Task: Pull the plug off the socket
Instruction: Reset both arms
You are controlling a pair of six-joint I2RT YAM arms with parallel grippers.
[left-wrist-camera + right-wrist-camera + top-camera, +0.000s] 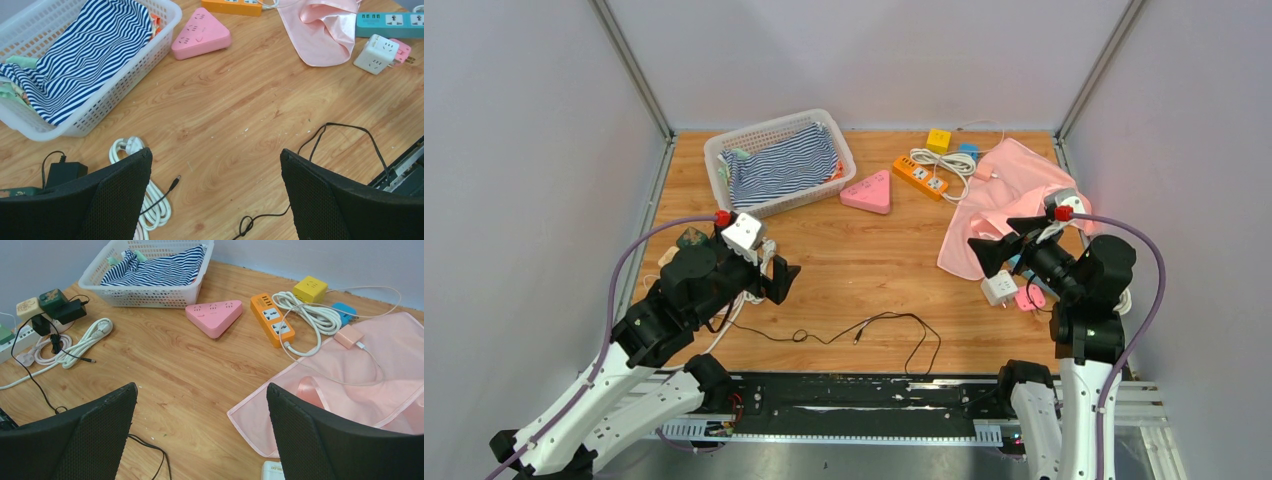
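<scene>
left claw: left gripper spread wide, nothing between the fingers, over bare wood next to the white looped cable
right claw: right gripper spread wide, nothing pinched, over the near hem of the pink cloth
task thing: pink plug lying loose beside the white cube socket, near-right part of the table, just under the right gripper in the top view; neither claw touches it
in the way: pink cloth hem lies just beside the cube; teal power strip just behind it
middle: pink triangular socket, with the orange power strip just to its right, both well apart from the cube
far right: yellow cube, blue plug, white cable bundle against the orange strip; small pink charger lying on the pink cloth with a thin white lead
near edge: thin black cable in loose loops on the wood between the two arms
left side: black adapter near the looped cable; green adapter and beige adapter at the table's left edge
surface: wooden table, light grain, a few small white specks
room: plain pale walls on three sides, metal posts in the far corners
container: white mesh basket, far left; blue-and-white striped cloth fills most of it, a bit of green fabric at one corner, an orange bit at the right side
</scene>
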